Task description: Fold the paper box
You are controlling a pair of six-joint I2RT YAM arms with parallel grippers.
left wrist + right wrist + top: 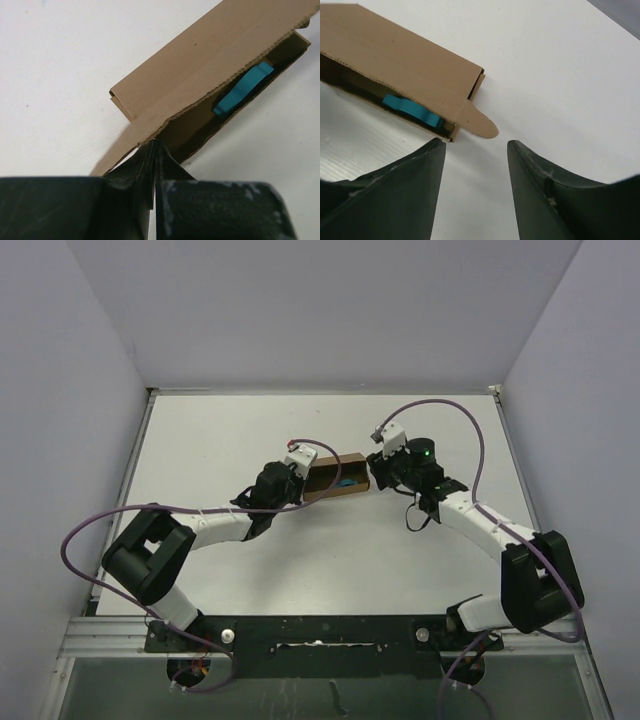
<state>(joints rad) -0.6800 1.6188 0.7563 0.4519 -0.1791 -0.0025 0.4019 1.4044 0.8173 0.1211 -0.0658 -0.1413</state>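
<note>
My left hand point(155, 146) clamped on flap of plain brown cardboard paper box point(200, 70), mid-desk, anchoring it. My right hand point(476, 142) apart, near rounded end tab point(481, 126); probably tucking next.

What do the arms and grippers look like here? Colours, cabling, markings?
The left arm and right arm: white links, black joints. A purple cable loops along each. A green light on the right wrist. The left gripper and right gripper have dark, tapered, scuffed fingers.
</note>
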